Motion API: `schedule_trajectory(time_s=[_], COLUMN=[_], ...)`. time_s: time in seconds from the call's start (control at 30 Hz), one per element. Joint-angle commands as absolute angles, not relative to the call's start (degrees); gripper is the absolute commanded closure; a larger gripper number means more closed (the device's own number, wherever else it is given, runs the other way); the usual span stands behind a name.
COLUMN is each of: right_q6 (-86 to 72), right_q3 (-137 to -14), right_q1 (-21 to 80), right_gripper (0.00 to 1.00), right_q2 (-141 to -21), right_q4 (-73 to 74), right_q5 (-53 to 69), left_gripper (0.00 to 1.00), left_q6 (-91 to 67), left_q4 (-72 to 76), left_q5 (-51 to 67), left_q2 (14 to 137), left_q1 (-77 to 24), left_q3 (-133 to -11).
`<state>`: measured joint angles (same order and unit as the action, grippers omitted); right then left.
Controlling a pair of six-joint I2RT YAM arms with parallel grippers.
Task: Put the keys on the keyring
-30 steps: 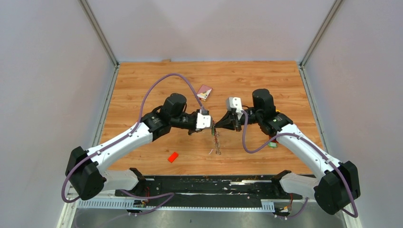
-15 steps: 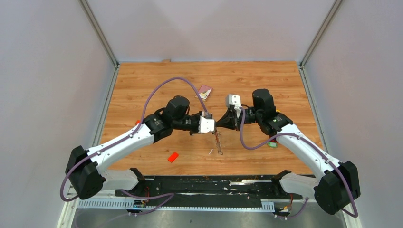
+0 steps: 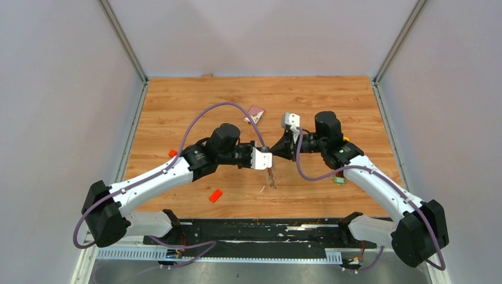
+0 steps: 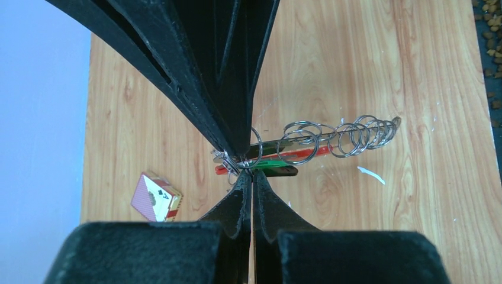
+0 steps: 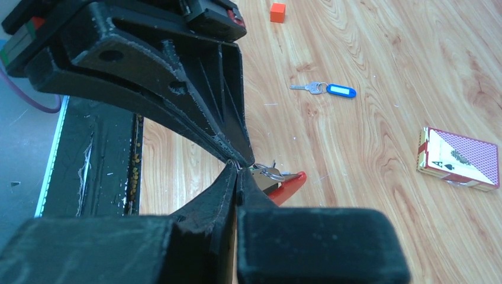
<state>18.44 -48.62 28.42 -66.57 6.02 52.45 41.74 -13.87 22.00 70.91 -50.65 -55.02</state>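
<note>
The keyring (image 4: 308,142) hangs over the middle of the table (image 3: 195,100), its long axis running from the pinch point back toward the near edge in the overhead view. The left gripper (image 4: 251,176) and the right gripper (image 5: 237,168) are both fully closed, tip to tip, on the small rings at its far end, with a green tag (image 4: 278,170) just beside them. A blue-tagged key (image 5: 331,89) lies loose farther left, so the left arm looks nearer to it.

Keyring (image 4: 299,155), red strap with a string of silver rings, hanging mid-table, green-tagged key (image 4: 277,170) against the strap, blue-tagged key (image 5: 331,89) flat, well apart left.
</note>
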Motion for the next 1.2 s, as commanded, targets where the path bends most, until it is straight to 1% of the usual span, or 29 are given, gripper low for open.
schedule_trajectory(time_s=[0.0, 0.2, 0.5, 0.57, 0.67, 0.83, 1.0, 1.1, 1.17], right_q6=[15.0, 12.8, 11.2, 11.5, 13.2, 16.5, 22.0, 25.2, 26.1], right_q3=[-49.3, -49.2, -49.3, -49.1, -48.8, -48.1, -47.8, -48.1, -48.4], right_q1=[28.3, 28.2, 28.2, 28.3, 28.2, 27.5, 26.5, 26.3, 26.2], right_gripper=[1.00, 1.00, 1.00, 1.00, 1.00, 1.00, 1.00, 1.00, 1.00], right_q2=[-66.7, -67.4, -68.0, -67.9, -67.5, -66.4, -65.2, -65.0, -65.0], right_q4=[-3.4, -4.3, -4.3, -4.3, -4.0, -3.8, -1.9, -0.3, 1.6], right_q5=[47.8, 45.3, 42.2, 42.3, 43.2, 46.8, 53.4, 57.3, 59.4], left_gripper=[1.00, 0.92, 0.90, 0.88, 0.83, 0.71, 0.58, 0.55, 0.54], left_q6=[42.9, 44.2, 44.8, 44.5, 44.1, 44.5, 42.5, 40.3, 38.8], left_q4=[-13.2, -13.3, -12.9, -12.9, -12.8, -13.4, -15.2, -15.0, -14.8], left_q5=[21.8, 17.7, 12.6, 11.9, 10.0, 7.3, 11.5, 17.1, 21.3], left_q2=[70.8, 72.2, 74.0, 74.0, 73.2, 69.3, 65.0, 63.3, 63.4], left_q1=[-53.5, -55.8, -58.6, -58.6, -58.6, -58.2, -53.9, -50.4, -48.8], left_q3=[-54.6, -55.6, -56.5, -56.7, -56.3, -54.7, -53.7, -53.8, -54.4])
